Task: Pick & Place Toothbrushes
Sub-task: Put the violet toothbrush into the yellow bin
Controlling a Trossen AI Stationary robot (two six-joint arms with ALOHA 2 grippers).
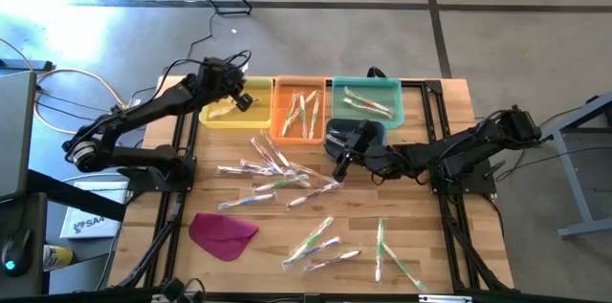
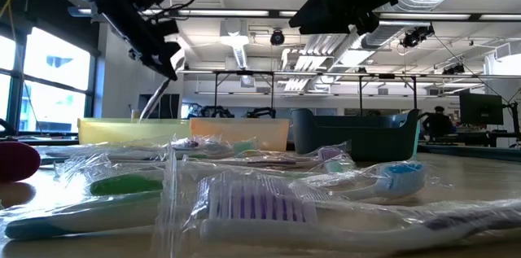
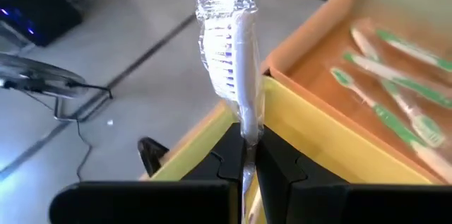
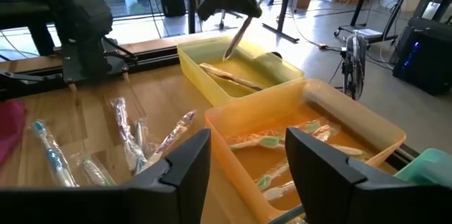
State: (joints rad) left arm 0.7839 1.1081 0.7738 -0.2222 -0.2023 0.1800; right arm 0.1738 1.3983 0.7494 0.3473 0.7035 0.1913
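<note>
- Handling (a judgement): light, stiff, slim handles in loose, glossy, slippery wrap; best pinched across the handle near its middle, since a hold on film alone would likely slide.
- Most brushes (image 1: 277,177): strewn on the bench (image 1: 449,255), in front of the orange bin (image 1: 302,110); a smaller group lies farther out from that bin, toward the bench's front edge.
- Already binned: several brushes in the orange bin, a couple in the teal bin (image 1: 366,100) beside it, at least one in the yellow bin (image 1: 229,112) on its other side.
- Left claw (image 3: 246,155): raised over the yellow bin, beside the orange bin, fingers pressed together on a wrapped brush (image 3: 232,54) (pinched near the neck, head and crimped wrapper end pointing away from the claw).
- Right claw (image 1: 341,162): just in front of the orange bin, over the near edge of the strewn pile, fingers (image 4: 180,171) spread, nothing between them, touching no brush as far as can be seen.
- Magenta cloth (image 1: 222,234): flat on the bench, well apart from the orange bin, not part of the job.
</note>
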